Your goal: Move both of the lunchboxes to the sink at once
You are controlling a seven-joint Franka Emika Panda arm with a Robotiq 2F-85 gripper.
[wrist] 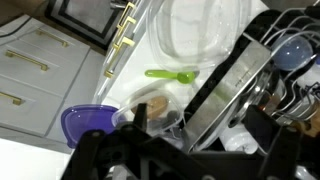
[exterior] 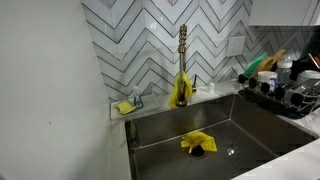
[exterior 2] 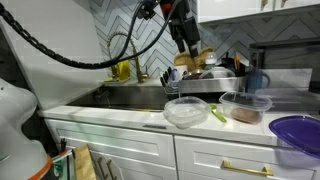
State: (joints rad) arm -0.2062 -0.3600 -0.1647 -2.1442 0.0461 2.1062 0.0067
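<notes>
Two clear lunchboxes stand on the white counter in an exterior view. One [exterior 2: 187, 112] is nearer the sink, and the other [exterior 2: 245, 106] holds something brown. In the wrist view they show at the top [wrist: 200, 35] and lower left [wrist: 150, 108]. The steel sink [exterior: 250, 125] lies under the gold faucet [exterior: 182, 65], with a yellow cloth [exterior: 197, 143] by its drain. It also shows in an exterior view [exterior 2: 135, 97]. My gripper [exterior 2: 186, 48] hangs open and empty above the dish rack, well above the lunchboxes. Its dark fingers [wrist: 200, 130] fill the bottom of the wrist view.
A dish rack full of dishes stands beside the sink. A green spoon [exterior 2: 217, 113] [wrist: 172, 74] lies between the lunchboxes. A purple lid [exterior 2: 298, 135] [wrist: 85, 122] sits at the counter's end. A small sponge tray [exterior: 127, 106] is by the wall.
</notes>
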